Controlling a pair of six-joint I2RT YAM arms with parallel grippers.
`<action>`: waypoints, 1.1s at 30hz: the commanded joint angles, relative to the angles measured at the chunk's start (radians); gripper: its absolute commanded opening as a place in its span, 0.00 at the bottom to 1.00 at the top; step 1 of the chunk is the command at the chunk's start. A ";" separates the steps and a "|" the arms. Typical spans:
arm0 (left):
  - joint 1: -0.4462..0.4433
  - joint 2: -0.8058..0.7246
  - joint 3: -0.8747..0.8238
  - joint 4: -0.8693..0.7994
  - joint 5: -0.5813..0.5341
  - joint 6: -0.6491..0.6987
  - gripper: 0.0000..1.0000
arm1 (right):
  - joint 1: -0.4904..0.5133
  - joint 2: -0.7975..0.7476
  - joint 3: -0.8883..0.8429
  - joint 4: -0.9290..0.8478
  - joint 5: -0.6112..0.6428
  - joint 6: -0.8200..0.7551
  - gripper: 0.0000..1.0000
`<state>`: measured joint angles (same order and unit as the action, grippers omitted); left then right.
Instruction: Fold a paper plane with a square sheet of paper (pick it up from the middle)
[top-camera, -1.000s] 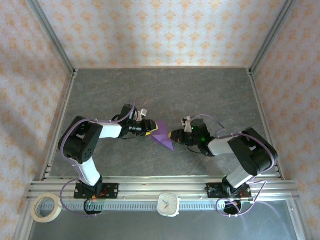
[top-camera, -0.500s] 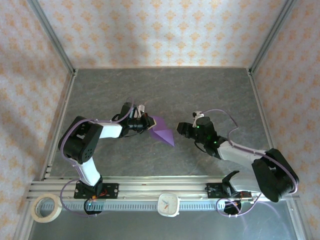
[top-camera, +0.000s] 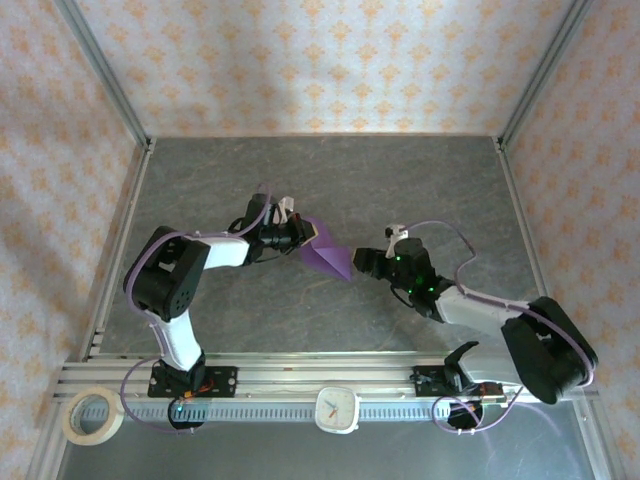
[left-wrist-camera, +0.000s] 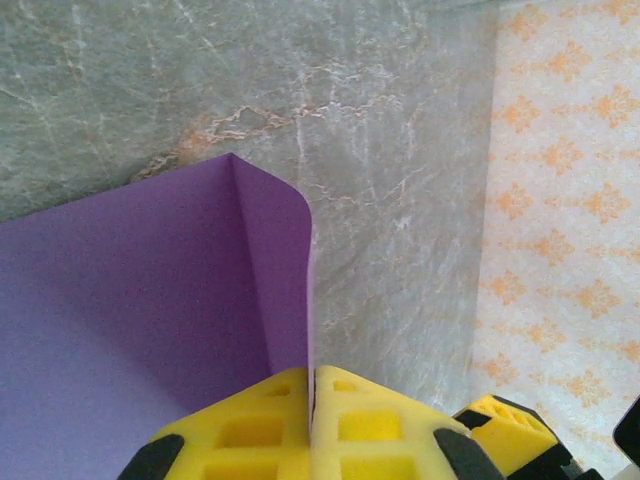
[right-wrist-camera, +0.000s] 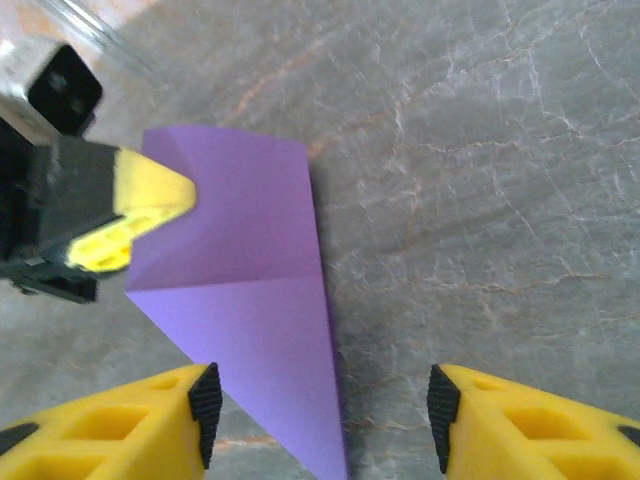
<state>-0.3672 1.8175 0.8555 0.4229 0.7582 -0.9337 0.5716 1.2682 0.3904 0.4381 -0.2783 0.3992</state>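
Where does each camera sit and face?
Top external: above and behind the bases, looking down at the table; both arms show.
Left wrist: rides that wrist, looking past the left gripper, shut on the purple paper.
Right wrist: rides that wrist; the open right gripper frames the purple paper and left gripper.
Shared: the purple paper.

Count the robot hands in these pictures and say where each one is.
2. The left hand is shut on the folded purple paper at mid-table. The right hand stands open just right of it, facing its pointed end.
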 joint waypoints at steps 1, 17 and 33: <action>-0.012 0.015 0.029 0.003 0.029 0.022 0.12 | 0.072 0.019 0.014 -0.002 0.111 -0.094 0.51; -0.012 0.038 0.094 -0.064 0.059 0.075 0.27 | 0.409 0.216 0.115 0.029 0.598 -0.561 0.33; -0.011 0.053 0.106 -0.063 0.072 0.076 0.26 | 0.412 0.366 0.161 0.066 0.653 -0.561 0.25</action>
<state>-0.3733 1.8549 0.9318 0.3683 0.8066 -0.8810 0.9791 1.6180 0.5259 0.4778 0.3275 -0.1593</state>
